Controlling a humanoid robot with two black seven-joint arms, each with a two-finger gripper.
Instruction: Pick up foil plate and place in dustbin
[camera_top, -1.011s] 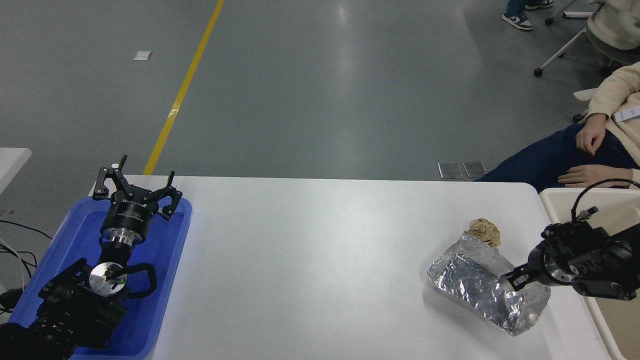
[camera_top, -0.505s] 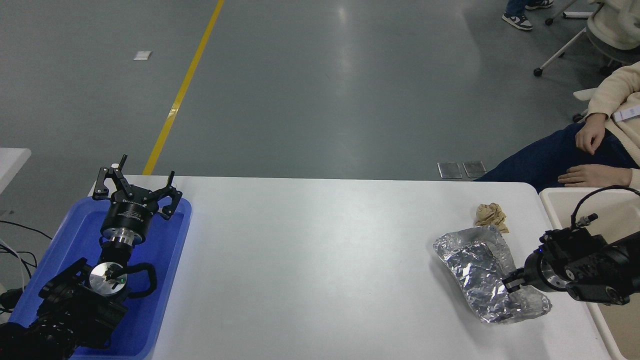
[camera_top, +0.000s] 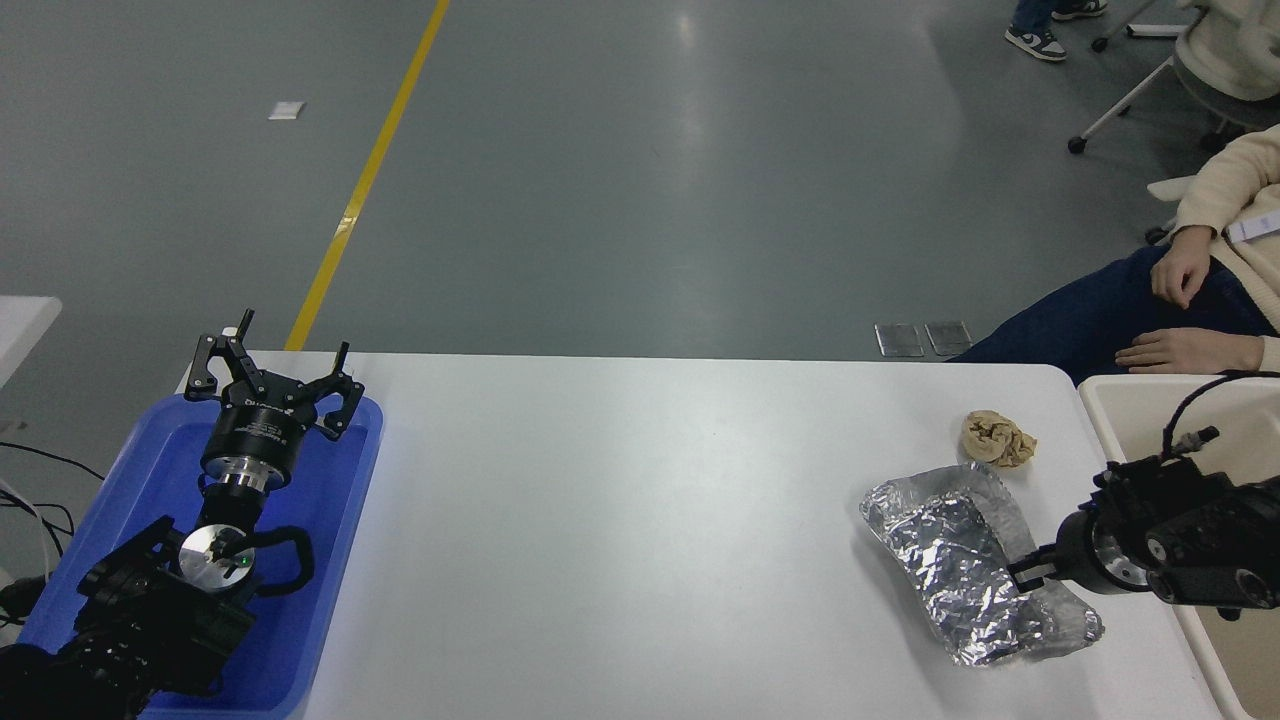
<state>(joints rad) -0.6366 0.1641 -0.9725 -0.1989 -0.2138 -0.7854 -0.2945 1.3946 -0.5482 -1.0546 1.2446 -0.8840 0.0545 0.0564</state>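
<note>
Since the last shot the crinkly silver foil plate (camera_top: 958, 565) has barely moved and still lies longways on the white tabletop (camera_top: 620, 520), just beside the big beige plastic dustbin (camera_top: 1125, 405). The right claw (camera_top: 1028, 573) is pinching its right rim. The left claw (camera_top: 272, 380) sits spread over the blue tray (camera_top: 330, 560). A small tan paper wad (camera_top: 998, 439) lies near the plate's far end.
</note>
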